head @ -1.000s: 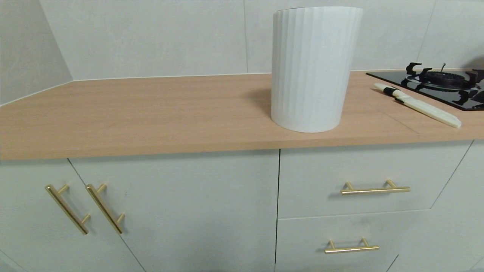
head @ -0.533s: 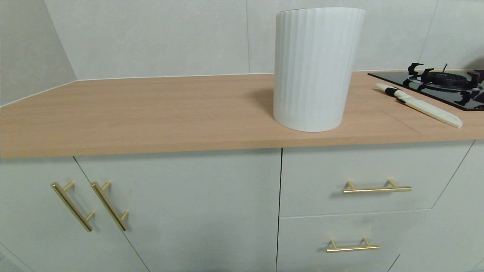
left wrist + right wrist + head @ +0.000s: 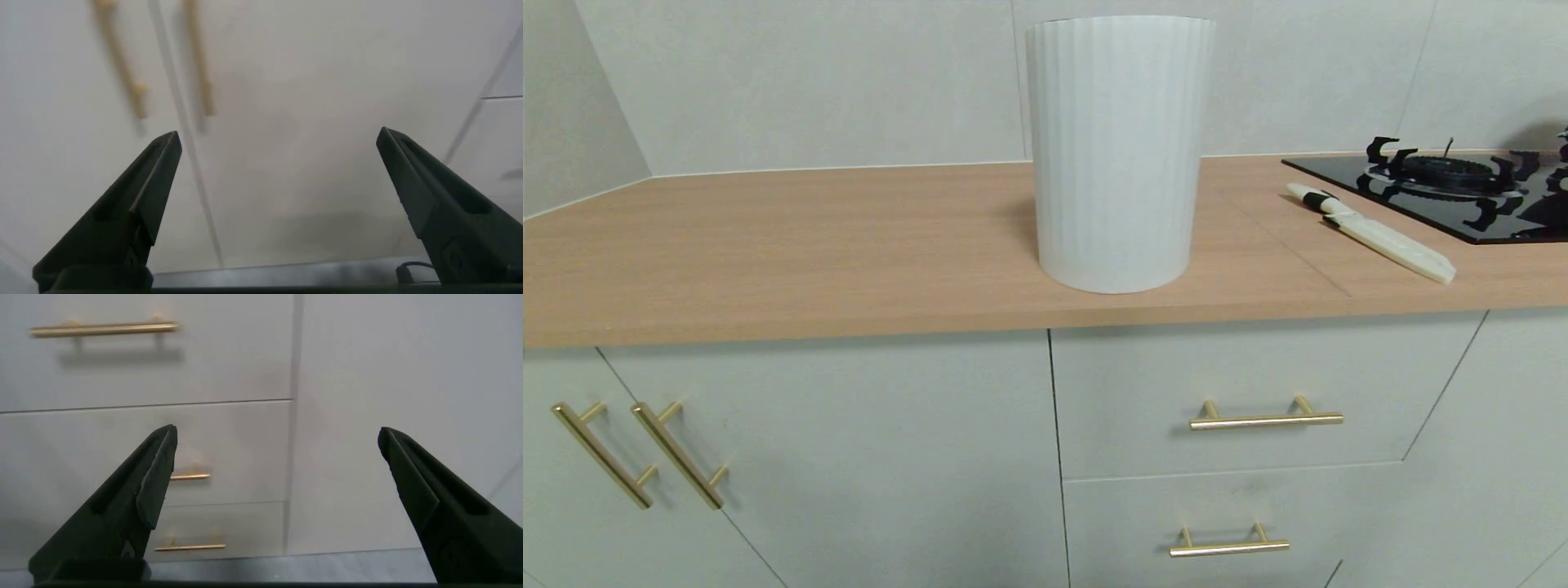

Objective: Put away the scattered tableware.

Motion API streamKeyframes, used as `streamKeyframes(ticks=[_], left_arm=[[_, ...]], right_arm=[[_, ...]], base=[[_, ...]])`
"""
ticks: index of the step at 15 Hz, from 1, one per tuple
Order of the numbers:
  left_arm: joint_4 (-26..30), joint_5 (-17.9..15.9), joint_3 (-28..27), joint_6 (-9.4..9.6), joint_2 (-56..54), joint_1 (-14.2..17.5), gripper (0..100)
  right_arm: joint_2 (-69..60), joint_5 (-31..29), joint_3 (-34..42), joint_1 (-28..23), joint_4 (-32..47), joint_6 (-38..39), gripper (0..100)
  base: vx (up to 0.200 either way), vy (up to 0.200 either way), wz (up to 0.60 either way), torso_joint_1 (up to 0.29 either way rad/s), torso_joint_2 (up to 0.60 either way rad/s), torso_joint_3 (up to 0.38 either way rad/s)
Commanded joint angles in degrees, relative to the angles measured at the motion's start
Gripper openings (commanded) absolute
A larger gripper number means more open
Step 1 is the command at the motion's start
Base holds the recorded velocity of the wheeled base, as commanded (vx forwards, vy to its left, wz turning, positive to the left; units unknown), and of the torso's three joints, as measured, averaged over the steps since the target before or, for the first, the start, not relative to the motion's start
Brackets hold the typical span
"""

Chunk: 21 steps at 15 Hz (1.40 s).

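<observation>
A tall white ribbed container (image 3: 1117,155) stands upright near the front edge of the wooden countertop (image 3: 792,245). To its right a cream knife with a black band on its handle (image 3: 1372,233) lies flat on the counter beside the hob. My left gripper (image 3: 278,147) is open, low down, facing the cabinet doors with two brass handles (image 3: 122,61). My right gripper (image 3: 278,445) is open too, facing the drawer fronts and their brass handles (image 3: 102,329). Nothing sits between either pair of fingers.
A black glass hob with burner grates (image 3: 1454,184) occupies the counter's right end. Below the counter are two cabinet doors with slanted brass handles (image 3: 678,453) and drawers with brass handles (image 3: 1266,418). A tiled wall backs the counter.
The whole head view has shifted, so the camera has moved: container, knife and hob now sit further left in the picture. Nothing on the counter has moved.
</observation>
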Motion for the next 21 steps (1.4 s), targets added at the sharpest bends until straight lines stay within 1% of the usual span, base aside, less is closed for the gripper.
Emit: streamKeyframes(ticks=[1, 6, 9, 19, 21], left_arm=[[0.0, 0.1, 0.0, 0.0, 0.0, 0.0, 100], [0.0, 0.0, 0.0, 0.0, 0.0, 0.0, 100], [0.0, 0.1, 0.0, -0.09, 0.0, 0.0, 100], [0.0, 0.1, 0.0, 0.0, 0.0, 0.0, 100], [0.0, 0.1, 0.0, 0.0, 0.0, 0.0, 100]], right_arm=[[0.1, 0.0, 0.0, 0.0, 0.0, 0.0, 100], [0.1, 0.0, 0.0, 0.0, 0.0, 0.0, 100], [0.1, 0.0, 0.0, 0.0, 0.0, 0.0, 100], [0.1, 0.0, 0.0, 0.0, 0.0, 0.0, 100], [0.1, 0.0, 0.0, 0.0, 0.0, 0.0, 100]], base=[[0.0, 0.0, 0.0, 0.0, 0.0, 0.0], [0.0, 0.0, 0.0, 0.0, 0.0, 0.0], [0.2, 0.0, 0.0, -0.004, 0.0, 0.006], [0.0, 0.0, 0.0, 0.001, -0.01, -0.003], [0.0, 0.0, 0.0, 0.046, -0.27, -0.227]])
